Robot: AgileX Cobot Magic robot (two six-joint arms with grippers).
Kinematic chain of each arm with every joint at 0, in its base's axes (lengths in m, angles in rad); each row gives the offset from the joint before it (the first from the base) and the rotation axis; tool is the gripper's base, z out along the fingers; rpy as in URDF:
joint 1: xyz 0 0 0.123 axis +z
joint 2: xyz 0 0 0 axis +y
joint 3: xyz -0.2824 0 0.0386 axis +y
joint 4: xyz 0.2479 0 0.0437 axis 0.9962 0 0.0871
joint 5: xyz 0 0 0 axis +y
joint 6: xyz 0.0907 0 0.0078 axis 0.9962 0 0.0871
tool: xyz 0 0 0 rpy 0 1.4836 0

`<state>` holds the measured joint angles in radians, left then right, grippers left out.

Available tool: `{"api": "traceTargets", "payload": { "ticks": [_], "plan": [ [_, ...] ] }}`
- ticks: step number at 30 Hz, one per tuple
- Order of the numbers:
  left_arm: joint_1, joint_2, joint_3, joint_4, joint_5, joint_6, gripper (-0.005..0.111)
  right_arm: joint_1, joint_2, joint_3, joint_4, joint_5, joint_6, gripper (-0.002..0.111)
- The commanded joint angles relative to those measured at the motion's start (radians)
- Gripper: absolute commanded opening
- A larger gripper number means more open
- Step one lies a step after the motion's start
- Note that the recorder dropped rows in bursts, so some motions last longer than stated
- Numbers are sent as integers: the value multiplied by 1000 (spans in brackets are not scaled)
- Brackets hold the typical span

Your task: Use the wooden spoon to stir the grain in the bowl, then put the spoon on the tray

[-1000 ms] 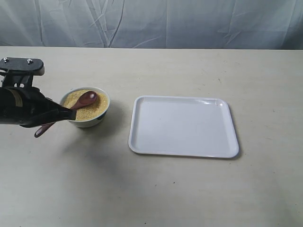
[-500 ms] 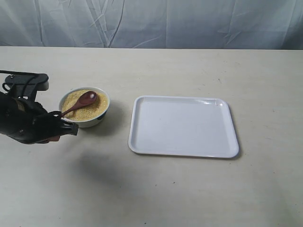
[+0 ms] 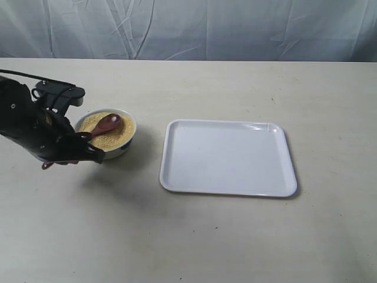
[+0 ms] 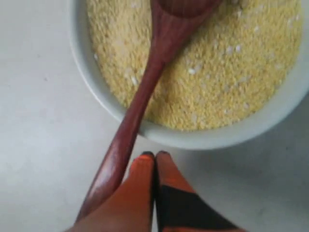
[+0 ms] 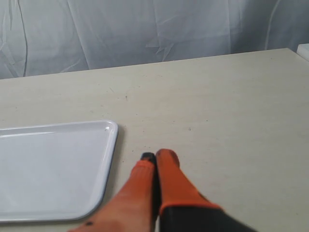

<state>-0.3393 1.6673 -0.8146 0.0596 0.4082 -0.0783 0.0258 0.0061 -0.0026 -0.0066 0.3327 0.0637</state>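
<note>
The wooden spoon (image 4: 140,96) lies with its head in the grain (image 4: 231,72), handle propped over the rim of the bowl (image 4: 212,137) for access. The left claw (image 4: 155,157) sits just beside the handle, tips pressed together, gripping nothing. The right claw (image 5: 155,157), likewise closed, hovers beside the tray (image 3: 230,156).

A pale beige surface (image 3: 206,236) filled most of the exterior view, matte and plain, marked only by a few tiny dark specks and faint scuffs. Behind its far edge hung a wrinkled grey-white cloth (image 3: 206,26), creased in long slanting folds and spanning the whole width of that view. In the right wrist view a small white corner (image 5: 304,50) of something sat near the surface's far edge, too cropped by the frame to identify.
</note>
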Motion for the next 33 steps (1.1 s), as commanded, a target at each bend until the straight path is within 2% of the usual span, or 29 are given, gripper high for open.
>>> {"api": "traceTargets", "payload": {
  "ticks": [1,4,9,16,22,26,29,33],
  "plan": [
    [26,12,-43,98,22,-76,0,-3,-6,3,0,-10,-1,0],
    [40,27,-54,111,53,-76,0,-3,-6,3,0,-10,-1,0],
    [40,61,-74,237,71,-80,0,-3,-6,3,0,-7,-1,0],
    [40,61,-75,302,-37,-80,0,-3,-6,3,0,-7,-1,0],
    [40,0,-103,250,37,-80,0,-3,-6,3,0,-7,-1,0],
    [65,-128,-117,124,91,-163,0,-3,-6,3,0,-10,-1,0],
    [138,-255,-35,68,14,-295,0,-3,-6,3,0,-10,-1,0],
    [213,-422,172,-82,-278,-369,0,-3,-6,3,0,-10,-1,0]
  ]
}}
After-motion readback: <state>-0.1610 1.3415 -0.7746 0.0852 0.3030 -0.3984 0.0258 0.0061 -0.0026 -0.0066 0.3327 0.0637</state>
